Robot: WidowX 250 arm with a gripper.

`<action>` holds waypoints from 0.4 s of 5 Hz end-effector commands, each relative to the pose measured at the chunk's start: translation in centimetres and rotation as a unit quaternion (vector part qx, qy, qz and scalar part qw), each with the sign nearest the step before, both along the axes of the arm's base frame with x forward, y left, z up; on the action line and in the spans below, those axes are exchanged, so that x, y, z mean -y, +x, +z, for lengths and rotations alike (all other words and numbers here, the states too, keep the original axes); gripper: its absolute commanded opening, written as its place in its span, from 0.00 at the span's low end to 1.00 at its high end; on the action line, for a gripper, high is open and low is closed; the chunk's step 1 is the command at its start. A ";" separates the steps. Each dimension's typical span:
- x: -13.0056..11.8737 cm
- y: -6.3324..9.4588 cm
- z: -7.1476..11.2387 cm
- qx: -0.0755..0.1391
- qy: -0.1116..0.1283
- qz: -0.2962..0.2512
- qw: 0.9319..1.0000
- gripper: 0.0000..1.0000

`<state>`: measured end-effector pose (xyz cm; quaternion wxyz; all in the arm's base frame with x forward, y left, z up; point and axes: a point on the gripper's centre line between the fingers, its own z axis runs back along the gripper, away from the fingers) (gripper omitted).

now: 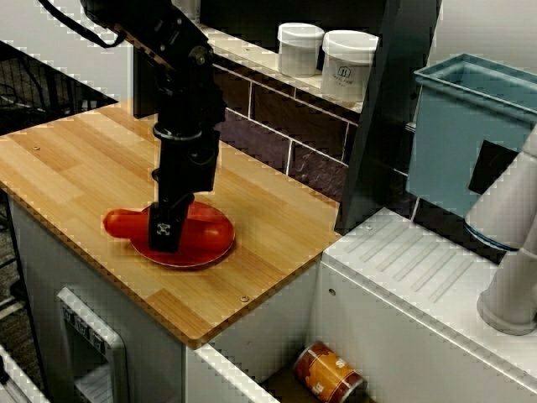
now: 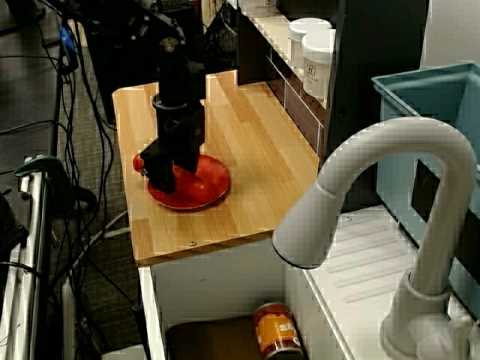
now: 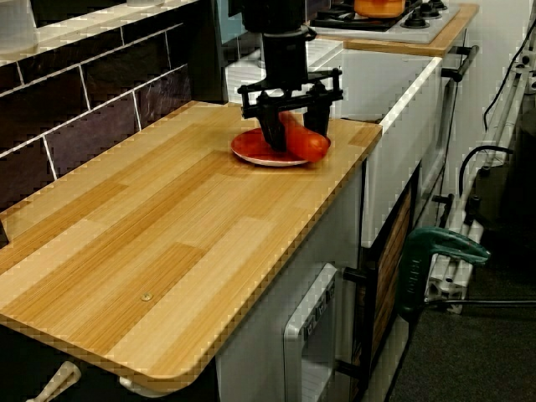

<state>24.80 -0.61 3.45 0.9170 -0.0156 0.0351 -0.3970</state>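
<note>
A long red sausage-shaped object (image 1: 122,223) lies across a red plate (image 1: 210,245) on the wooden counter, one end sticking out past the plate's rim. My black gripper (image 1: 168,233) points straight down onto the middle of this object. In the low view along the counter, the fingers (image 3: 271,132) stand close together at the centre of the gripper's bar, pinching the red object (image 3: 307,144) just above the plate (image 3: 249,151). From the side view over the tap, the gripper (image 2: 166,178) hides most of the object (image 2: 139,161).
Wooden counter (image 1: 75,159) with a dark tiled wall behind. Two white jars (image 1: 348,65) stand on the ledge. Right of the counter are a white sink drainer (image 1: 419,269), a tap (image 2: 360,187), a blue bin (image 1: 470,126), and a can (image 1: 329,369) below.
</note>
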 end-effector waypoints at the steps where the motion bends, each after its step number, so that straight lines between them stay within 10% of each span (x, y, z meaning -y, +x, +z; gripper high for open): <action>1: -2.4 -0.3 2.0 0.019 -0.011 0.007 1.000 0.00; 2: -4.1 0.5 4.4 0.023 -0.035 0.020 0.999 0.00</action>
